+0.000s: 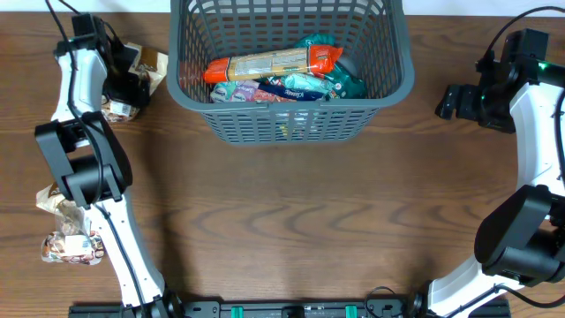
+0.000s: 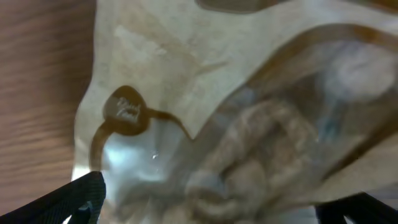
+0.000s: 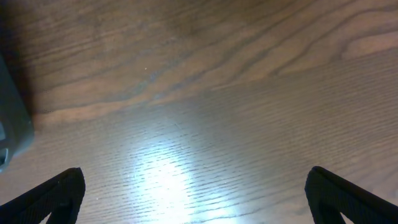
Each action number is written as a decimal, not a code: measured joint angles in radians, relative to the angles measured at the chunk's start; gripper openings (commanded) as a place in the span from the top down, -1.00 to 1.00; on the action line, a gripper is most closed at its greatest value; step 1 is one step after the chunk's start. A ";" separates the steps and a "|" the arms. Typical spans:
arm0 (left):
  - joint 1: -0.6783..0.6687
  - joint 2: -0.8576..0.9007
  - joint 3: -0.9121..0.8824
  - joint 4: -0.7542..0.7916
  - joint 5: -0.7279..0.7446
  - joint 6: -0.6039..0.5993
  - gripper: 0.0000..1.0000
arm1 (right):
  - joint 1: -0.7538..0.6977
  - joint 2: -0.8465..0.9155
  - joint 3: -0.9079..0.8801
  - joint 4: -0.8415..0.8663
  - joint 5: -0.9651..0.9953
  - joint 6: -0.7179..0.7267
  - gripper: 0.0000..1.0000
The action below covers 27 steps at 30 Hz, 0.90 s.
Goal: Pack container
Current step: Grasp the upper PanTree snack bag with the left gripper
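The dark grey slotted basket (image 1: 399, 81) stands at the back middle of the table. It holds a long orange and beige packet (image 1: 265, 64) and blue and teal packets (image 1: 309, 87). My left gripper (image 1: 126, 88) is at the far left back, down on a beige and brown snack packet (image 1: 152, 64). In the left wrist view that packet (image 2: 205, 93) fills the frame, and the open fingers (image 2: 217, 208) stand wide apart on either side of it. My right gripper (image 1: 450, 102) is open and empty over bare wood right of the basket, as the right wrist view (image 3: 199, 199) also shows.
One more snack packet lies at the left edge of the table, crumpled beige (image 1: 51, 200) at one end and printed (image 1: 69, 248) at the other. A basket corner (image 3: 12, 124) shows at the left edge of the right wrist view. Brown wooden tabletop (image 1: 291, 221) lies in front of the basket.
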 measured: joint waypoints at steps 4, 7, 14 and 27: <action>0.005 0.004 0.002 0.010 0.023 0.007 -1.00 | 0.000 0.000 0.000 -0.005 0.000 0.000 -0.98; 0.013 0.008 0.003 0.005 0.061 0.005 -0.51 | 0.000 0.000 0.000 -0.008 0.000 0.000 -0.99; 0.006 0.010 0.003 -0.038 0.091 0.026 0.36 | 0.000 0.000 0.000 -0.008 0.000 0.000 -0.99; -0.043 -0.106 -0.006 -0.198 0.087 -0.014 0.88 | 0.000 0.000 0.000 -0.008 0.000 0.000 -0.98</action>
